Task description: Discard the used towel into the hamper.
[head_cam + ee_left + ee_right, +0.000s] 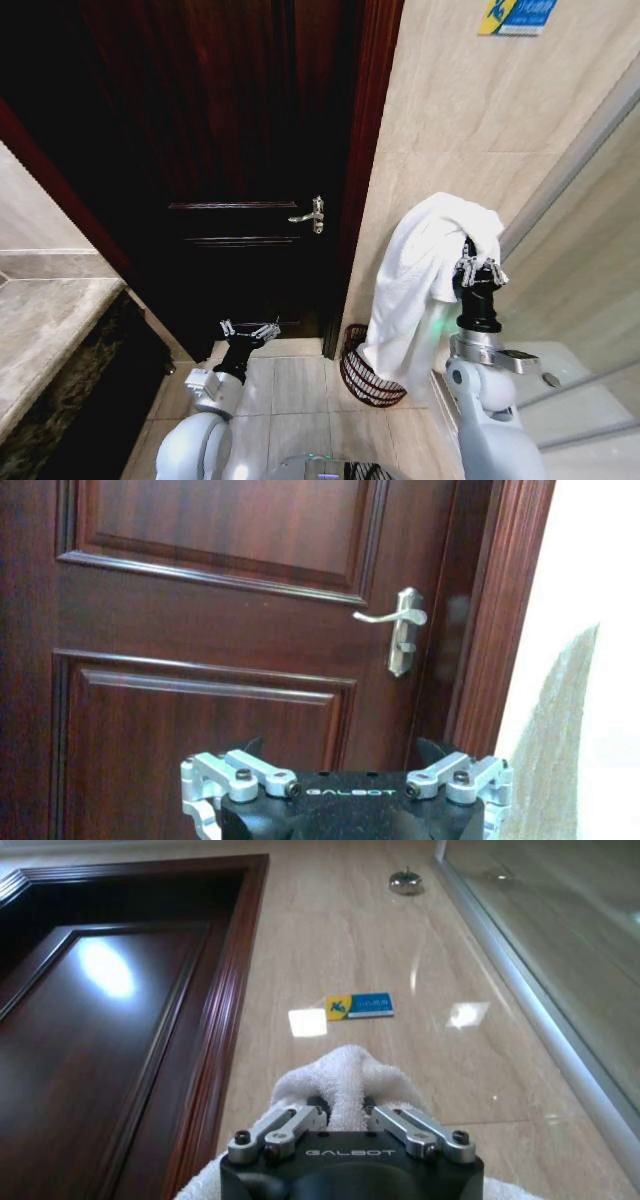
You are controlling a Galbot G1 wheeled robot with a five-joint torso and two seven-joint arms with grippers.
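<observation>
Right gripper (481,268) is clamped on a fold of the towel (420,280); soft and limp, it drapes above the hamper (365,372). Left gripper (250,330) waits spread, empty.

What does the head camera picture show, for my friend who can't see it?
The right gripper, raised, is shut on a white towel that hangs down over a dark wire hamper on the tiled floor by the beige wall. The left gripper waits open, low, facing a dark wooden door with a silver handle.
</observation>
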